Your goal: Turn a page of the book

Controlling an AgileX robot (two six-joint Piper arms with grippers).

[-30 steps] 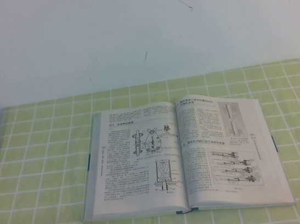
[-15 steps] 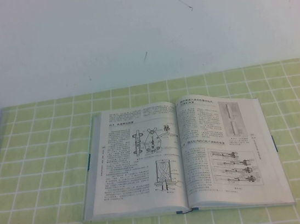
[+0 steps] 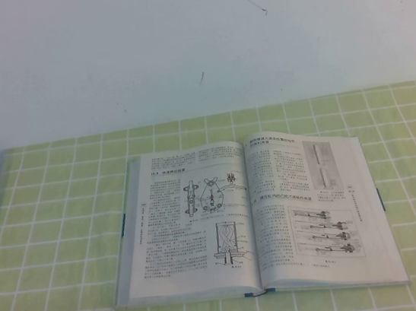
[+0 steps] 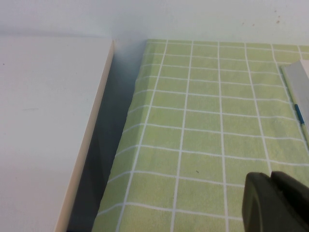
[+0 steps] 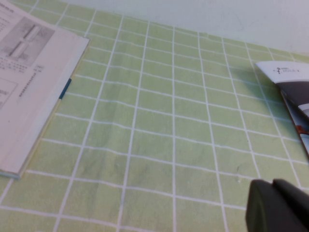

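Observation:
The book [image 3: 251, 219] lies open and flat on the green checked cloth, spine pointing away from me. Its right-hand page [image 3: 315, 210] shows a tall grey photo above four rod drawings and lies flat. Neither gripper appears in the high view. My left gripper [image 4: 270, 176] hovers over the cloth to the left of the book's corner [image 4: 298, 82], its dark fingers pressed together and holding nothing. My right gripper [image 5: 273, 184] hovers over the cloth to the right of the book's edge [image 5: 29, 82], shut and empty too.
A white board [image 4: 43, 121] stands off the table's left edge, with a dark gap between them. A printed booklet [image 5: 289, 87] lies on the cloth to the right of the book. A pale wall [image 3: 193, 42] rises behind the table.

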